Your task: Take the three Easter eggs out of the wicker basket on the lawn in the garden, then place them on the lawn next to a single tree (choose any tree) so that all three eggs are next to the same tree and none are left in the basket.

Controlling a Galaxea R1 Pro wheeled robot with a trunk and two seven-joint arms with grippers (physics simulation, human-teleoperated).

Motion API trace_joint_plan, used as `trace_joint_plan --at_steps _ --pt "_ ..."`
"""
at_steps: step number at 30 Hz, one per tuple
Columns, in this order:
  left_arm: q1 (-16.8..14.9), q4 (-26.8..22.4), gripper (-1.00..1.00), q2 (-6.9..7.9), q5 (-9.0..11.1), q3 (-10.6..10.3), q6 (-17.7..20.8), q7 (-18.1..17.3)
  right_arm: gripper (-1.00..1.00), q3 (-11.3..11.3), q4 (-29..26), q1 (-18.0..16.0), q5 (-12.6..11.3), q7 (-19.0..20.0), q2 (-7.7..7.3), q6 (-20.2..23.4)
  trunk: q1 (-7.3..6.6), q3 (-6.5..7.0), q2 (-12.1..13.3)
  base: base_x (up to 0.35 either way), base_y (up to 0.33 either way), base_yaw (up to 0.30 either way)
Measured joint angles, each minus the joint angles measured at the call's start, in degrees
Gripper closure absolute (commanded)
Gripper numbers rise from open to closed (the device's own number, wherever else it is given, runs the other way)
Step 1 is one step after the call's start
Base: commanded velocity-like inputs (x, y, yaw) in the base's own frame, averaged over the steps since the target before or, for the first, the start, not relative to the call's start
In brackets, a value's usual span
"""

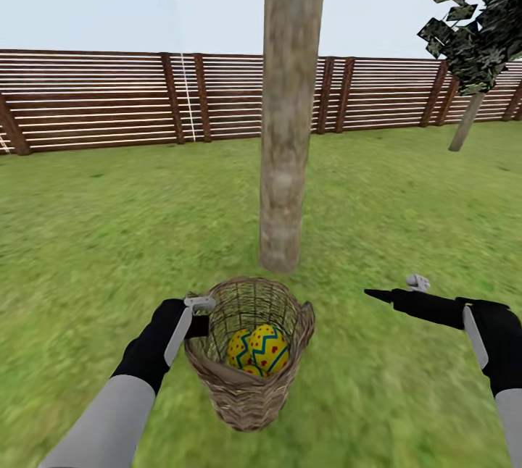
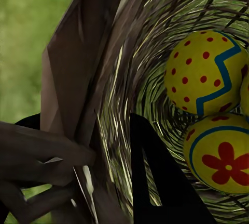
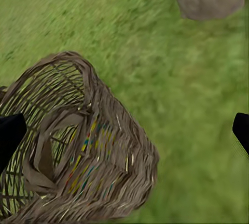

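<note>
one lawn [image 1: 87, 236], open grass on all sides back to one slatted fence [image 1: 94, 98]; one thick pale tree [image 1: 290, 106] trunk rising just behind one wicker basket [image 1: 250, 381], and one leaning dark-leaved tree [image 1: 475, 26] well apart at the far right. basket held upright off the grass, holding easter eggs [image 1: 259, 348], three counted, touching at the bottom. two grippers: left gripper [image 1: 197, 312] clamped on the basket's left rim, one finger inside; right gripper [image 1: 395, 289] spread wide, holding nothing, over clear grass beside the basket.
</note>
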Motion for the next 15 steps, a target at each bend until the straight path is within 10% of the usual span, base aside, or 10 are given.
trace_joint_plan --at_steps 15 --pt "0.0 -0.47 1.0 1.26 0.57 1.51 0.08 0.04 -1.0 0.0 0.02 0.0 0.16 -0.11 0.01 0.0 0.0 0.0 0.0 0.286 0.0 0.0"
